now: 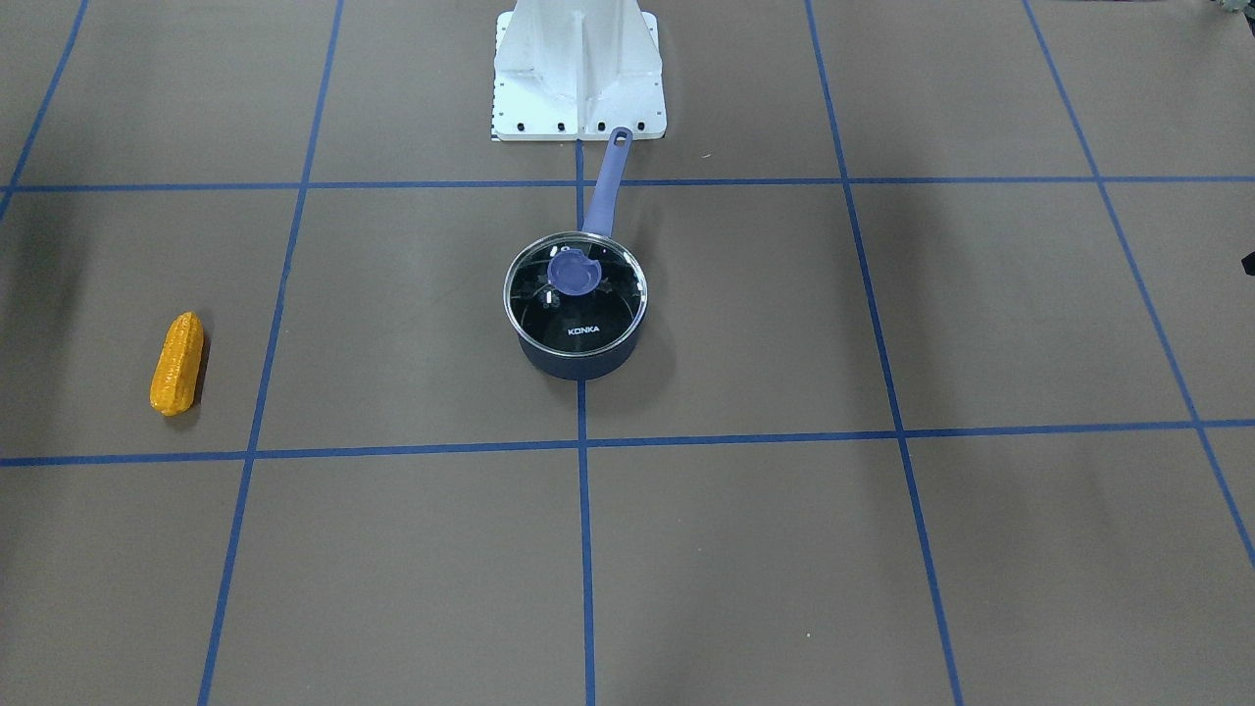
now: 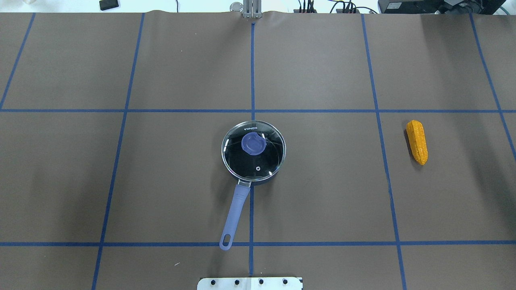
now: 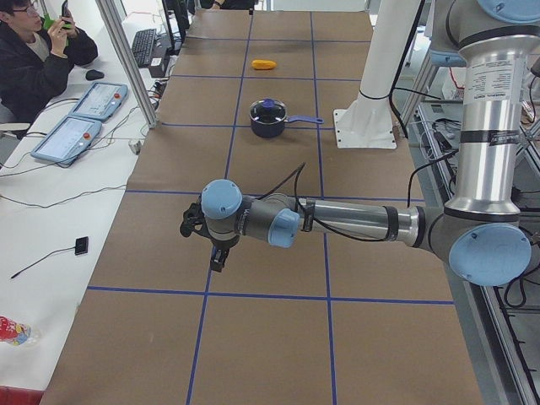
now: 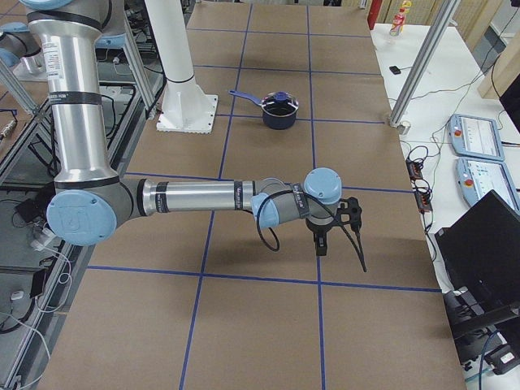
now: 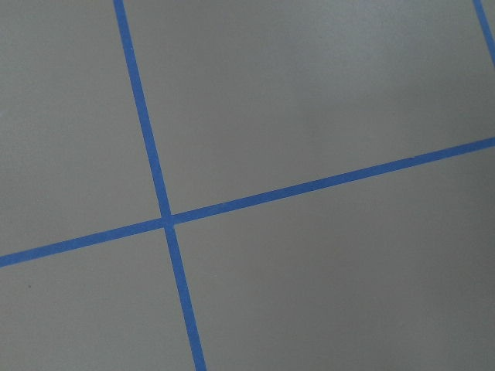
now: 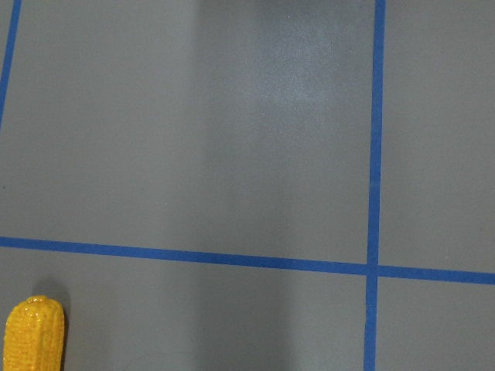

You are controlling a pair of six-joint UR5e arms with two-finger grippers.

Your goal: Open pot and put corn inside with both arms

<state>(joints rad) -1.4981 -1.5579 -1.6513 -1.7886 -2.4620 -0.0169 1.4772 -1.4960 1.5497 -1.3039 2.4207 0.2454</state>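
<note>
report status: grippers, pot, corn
Left gripper and right gripper hover aloft, both open. Dark navy saucepan capped by round glass lid. Orange-yellow corn cob lies apart, robot's right. Nothing blocking.

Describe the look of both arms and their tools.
The left arm and right arm are silver tubes with grey joints and light blue round caps, labels printed on the upright links. The left tool and right tool are black; black cables loop at both wrists.

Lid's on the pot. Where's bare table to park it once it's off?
Bare: the squares on the robot's left of the pot, and the stretch between pot and corn. Tightest: toward the robot, where the handle runs near the base plate.
</note>
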